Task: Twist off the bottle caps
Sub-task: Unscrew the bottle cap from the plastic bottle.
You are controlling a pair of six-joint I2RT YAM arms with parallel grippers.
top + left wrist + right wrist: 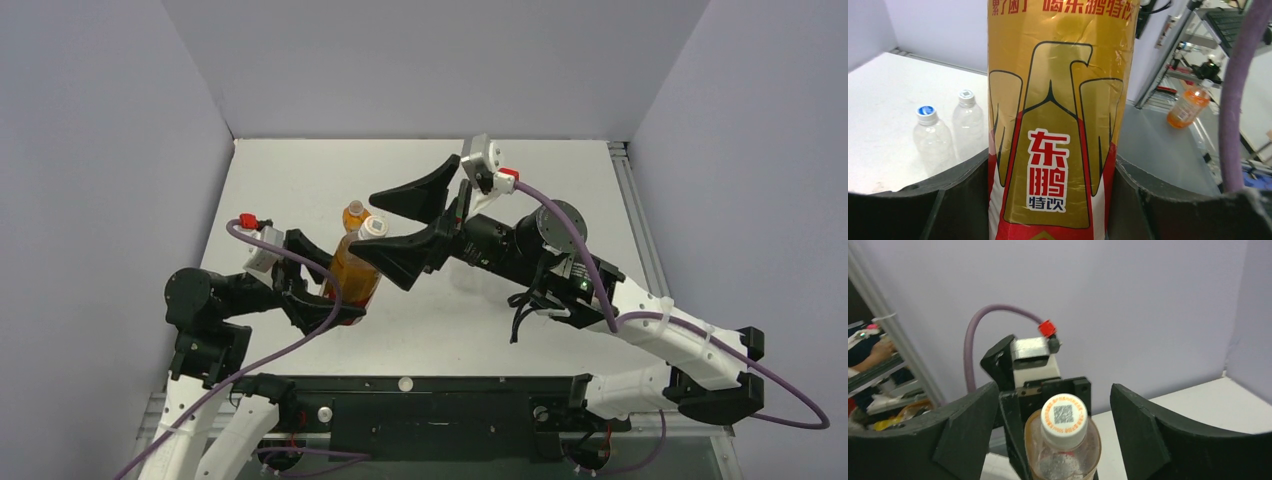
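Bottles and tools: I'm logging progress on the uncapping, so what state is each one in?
gold-labelled bottle: capped, clamped in the left tool.
white cap: on that bottle's neck.
left tool: shut on the gold-labelled bottle.
right tool: open, straddling the white cap without touching.
blue-capped clear bottle: standing, capped.
white-capped clear bottle: standing, capped.

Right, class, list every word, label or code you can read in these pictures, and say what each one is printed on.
"东鹏特饮": on the gold label of the orange bottle.
"喝东鹏特饮": along the label's top edge, partly cut off.
White cap: a square code ringed by orange print, too small to read.
Blue cap: mark too blurred to read.
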